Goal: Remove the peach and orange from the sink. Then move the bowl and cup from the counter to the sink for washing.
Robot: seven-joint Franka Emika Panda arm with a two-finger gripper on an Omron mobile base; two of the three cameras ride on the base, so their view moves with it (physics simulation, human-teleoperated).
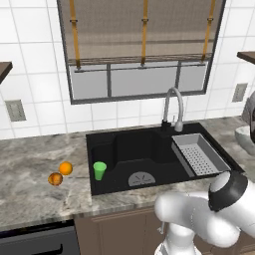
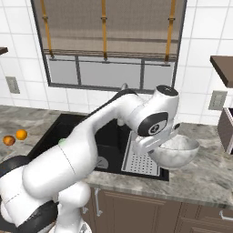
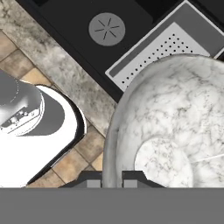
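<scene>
- Counter (image 1: 30,179), left of the basin: the peach (image 1: 55,179) and the orange (image 1: 65,168) sit on the marbled stone, just beside each other and well apart from the basin's edge. The peach lies nearer the front edge, the orange behind it and slightly to the right. The right base view shows the same pair at its far left, peach (image 2: 8,140) and orange (image 2: 21,134).
- Sink (image 1: 104,142): black recessed basin set in the counter. The cup (image 1: 99,171), bright green, stands upright on the basin floor in the front left corner, close to the left wall.
- Drain plate (image 1: 142,179): grey and round, on the basin floor to the right of the cup, near the front wall.
- Faucet (image 1: 173,107): curved and silver, rising behind the basin at its middle rear.
- Strainer tray (image 1: 200,154): grey and perforated, seated in the right part of the basin.
- Bowl (image 2: 178,153): whitish-grey and marbled, carried off the counter, over the basin's right front edge by the strainer tray, mouth up and roughly level.
- Gripper (image 3: 111,180): clenched on the bowl's rim, one fingertip (image 3: 92,181) outside the wall and the other inside, as the hand view shows.
</scene>
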